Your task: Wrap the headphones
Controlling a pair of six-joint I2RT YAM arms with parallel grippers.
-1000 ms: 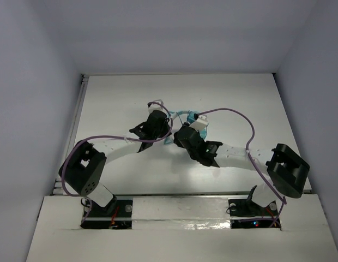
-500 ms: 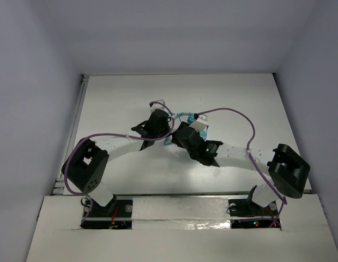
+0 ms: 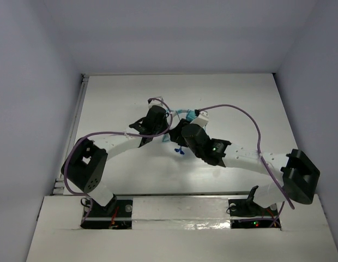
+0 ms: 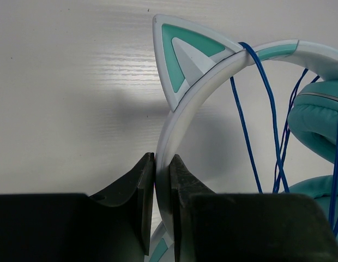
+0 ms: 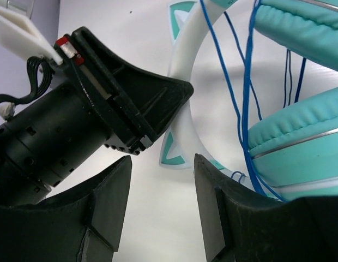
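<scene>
You have the headphones (image 4: 212,87) on the bench (image 3: 114,103): left hand (image 4: 162,180) at their left, right hand (image 5: 161,164) apparently just before them.

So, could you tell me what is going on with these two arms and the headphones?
The two arms are winding the cord around teal cat-ear headphones on the table. The left gripper is shut on the white headband. Several strands of the blue cord run across the headband and past the ear cups. The right gripper hovers close by with its jaws open, gripping nothing.
</scene>
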